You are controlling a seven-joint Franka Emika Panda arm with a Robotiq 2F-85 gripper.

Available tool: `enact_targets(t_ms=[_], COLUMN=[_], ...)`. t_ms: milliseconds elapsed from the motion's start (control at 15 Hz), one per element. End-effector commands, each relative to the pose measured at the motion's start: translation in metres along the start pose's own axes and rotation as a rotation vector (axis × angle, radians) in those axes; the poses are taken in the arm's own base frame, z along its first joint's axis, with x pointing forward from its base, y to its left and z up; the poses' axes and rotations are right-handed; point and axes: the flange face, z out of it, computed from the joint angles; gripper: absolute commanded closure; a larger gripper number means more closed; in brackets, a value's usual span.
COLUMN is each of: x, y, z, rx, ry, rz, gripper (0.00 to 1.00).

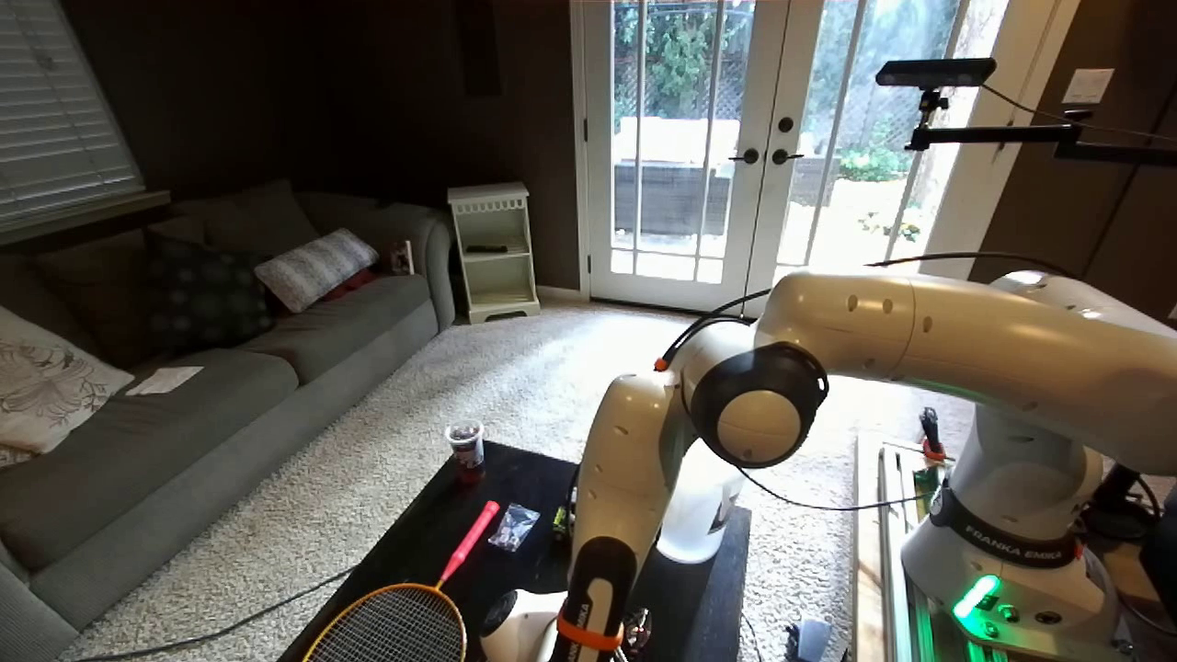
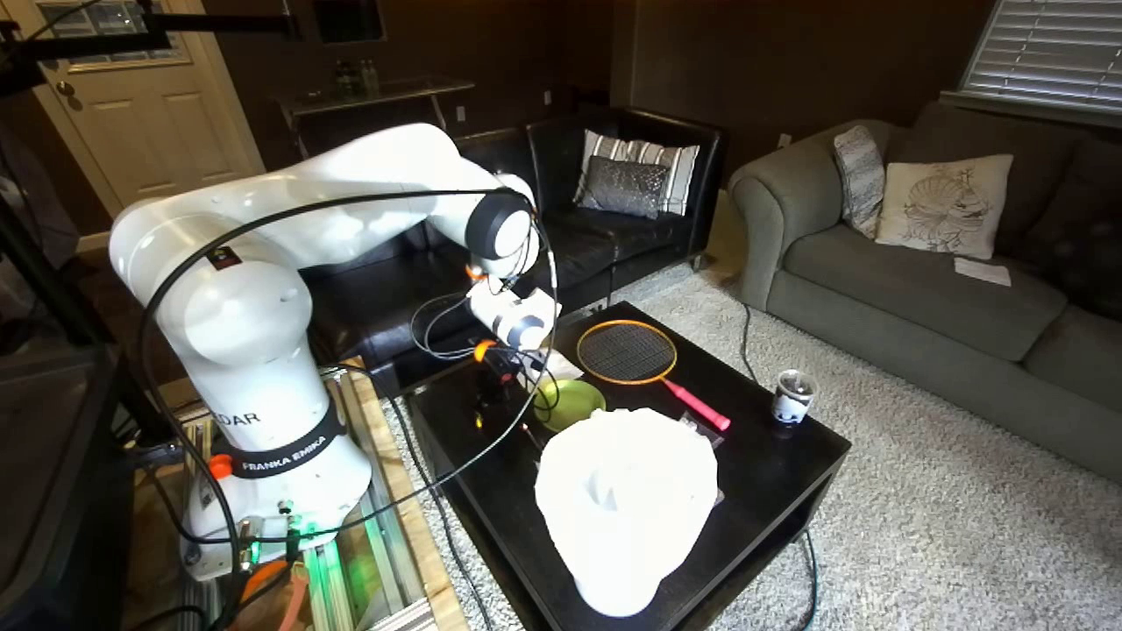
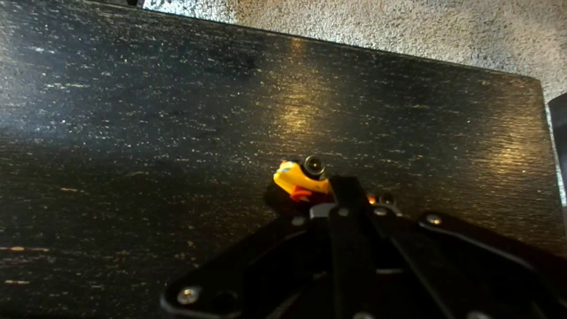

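Yellow bodywork with red-orange parts is noted on the toy car (image 3: pixel 296 178), found on the dark surface (image 3: pixel 133 110) and partly hidden by the tool (image 3: pixel 347 185) in the wrist view. The tool's fingers (image 3: pixel 346 197) are seen drawn together; no grip on the car is evident, and contact cannot be confirmed. The car appears to be laid on its side. If the tool were lowered in this closed state, the car could be struck, rolled or pinned. If sideways force were applied, it could be driven against the green bowl (image 2: pixel 585 405), seen near it in an exterior view. Snagging of the looped black cable (image 2: pixel 421 194) on that bowl is judged possible.
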Motion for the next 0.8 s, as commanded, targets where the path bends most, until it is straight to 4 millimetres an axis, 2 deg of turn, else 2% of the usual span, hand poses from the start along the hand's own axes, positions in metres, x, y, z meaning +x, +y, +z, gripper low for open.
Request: enact_targets(t_ms=[0, 200, 333, 467, 733], x=[-0.0083, -0.0118, -0.0138, -0.0141, -0.0123], y=[-0.0046, -0.0073, -0.0087, -0.0079, -0.0073], z=[0.0084, 0.0087, 0.0052, 0.0031, 0.0013], rx=[0.028, 0.032, 0.035, 0.035, 0.036], ry=[-0.019, -0.013, -0.002, 0.012, 0.020], rz=[-0.008, -0.010, -0.011, -0.002, 0.008], gripper=[1.00, 1.00, 0.95, 0.70, 0.44])
